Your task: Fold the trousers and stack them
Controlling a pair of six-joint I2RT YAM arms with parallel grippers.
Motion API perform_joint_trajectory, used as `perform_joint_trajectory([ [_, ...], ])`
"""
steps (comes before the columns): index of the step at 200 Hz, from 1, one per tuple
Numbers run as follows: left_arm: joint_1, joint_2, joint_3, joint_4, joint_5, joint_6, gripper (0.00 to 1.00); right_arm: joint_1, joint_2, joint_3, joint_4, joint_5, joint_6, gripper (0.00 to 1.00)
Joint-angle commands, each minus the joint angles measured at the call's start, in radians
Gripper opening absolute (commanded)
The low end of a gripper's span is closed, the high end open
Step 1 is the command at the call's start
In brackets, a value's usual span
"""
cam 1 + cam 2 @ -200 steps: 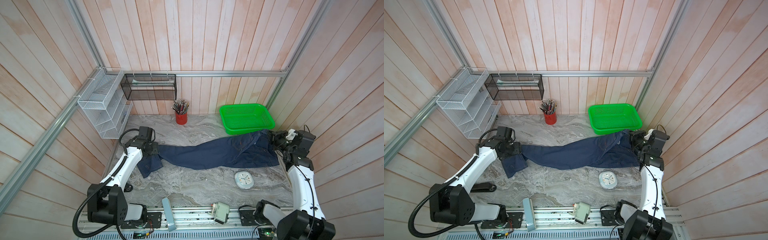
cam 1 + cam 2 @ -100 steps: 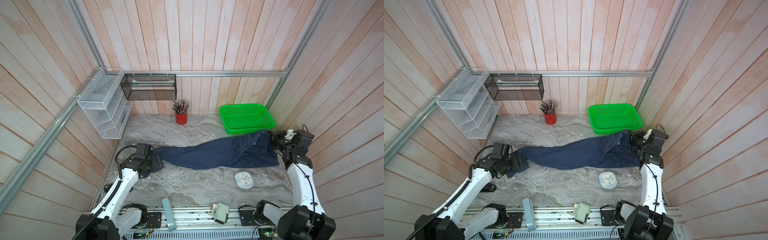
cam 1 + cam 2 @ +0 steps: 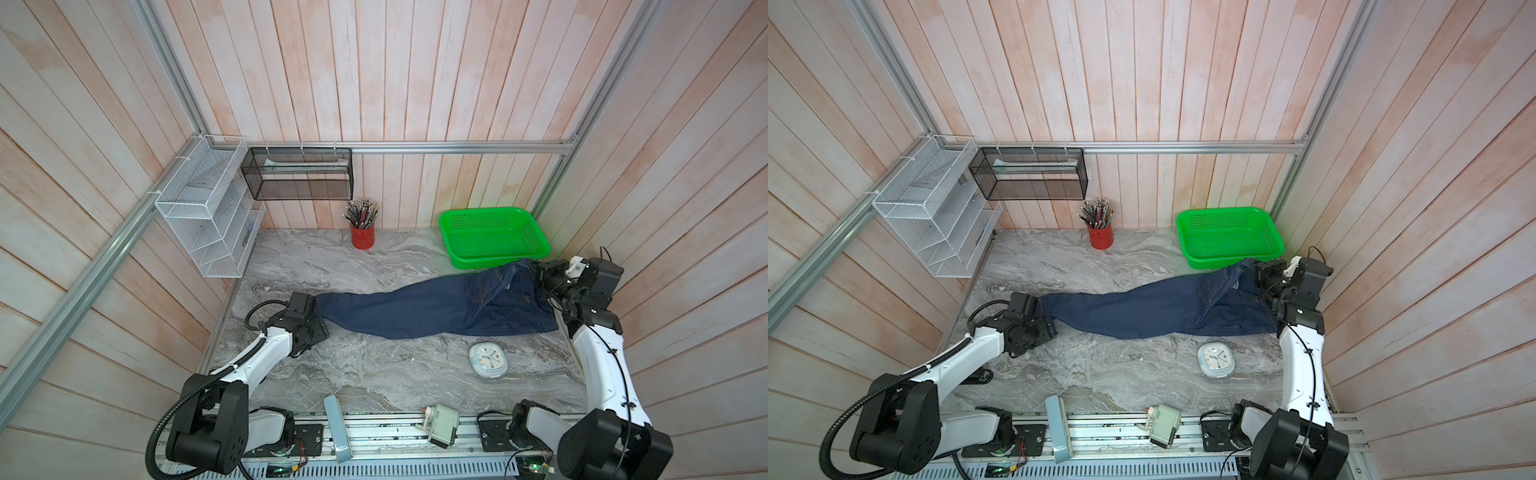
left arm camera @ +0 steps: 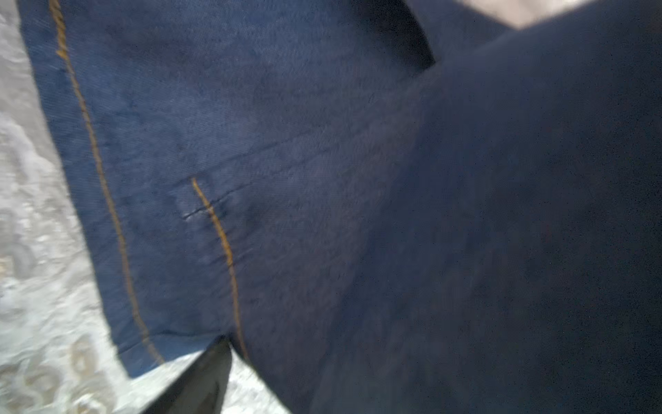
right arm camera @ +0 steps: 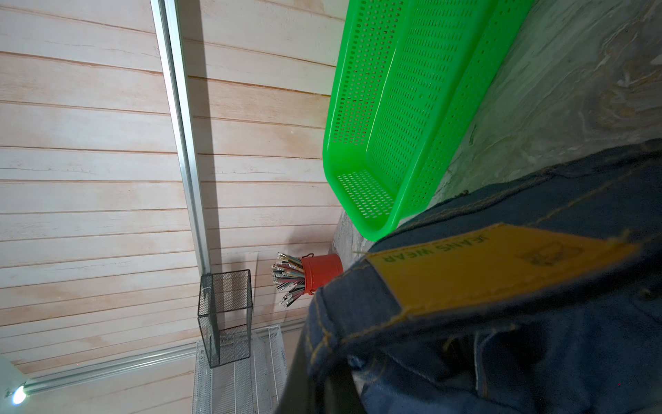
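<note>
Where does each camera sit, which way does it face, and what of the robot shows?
Top views: high over the front edge of the table, looking down on the trousers, left arm and right arm.
Left wrist: on the left arm, close over the trousers' hem; dark fingers show.
Right wrist: on the right arm, past the waistband patch towards the green basket; no fingers clear.
Shared: the green basket, in top and right wrist views.

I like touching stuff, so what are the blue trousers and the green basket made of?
The trousers look like dark blue denim: a matte woven cloth with tan stitching, lying limp and creased. The green basket looks like shiny moulded plastic, its walls full of small slots.
</note>
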Motion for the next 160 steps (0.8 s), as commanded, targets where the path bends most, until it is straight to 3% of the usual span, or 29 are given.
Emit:
perform_joint_trajectory([
  [1,0.006,0.008,0.013,0.086,0.002,0.026,0.53,0.006,-0.003,-0.006,0.022,0.010,-0.019,0.00],
  [24,0.006,-0.085,0.043,0.031,-0.008,0.029,0.00,0.006,-0.012,0.000,0.011,0.010,-0.020,0.00],
  [80,0.007,-0.512,0.235,-0.296,-0.021,-0.079,0.00,0.006,-0.095,-0.007,-0.051,0.014,0.007,0.00],
  [123,0.008,-0.677,0.402,-0.521,-0.078,-0.233,0.00,0.003,-0.217,-0.064,-0.181,-0.010,0.071,0.00],
  [160,0.007,-0.721,0.636,-0.704,-0.268,-0.311,0.00,-0.020,-0.269,0.030,-0.387,0.033,0.092,0.00],
])
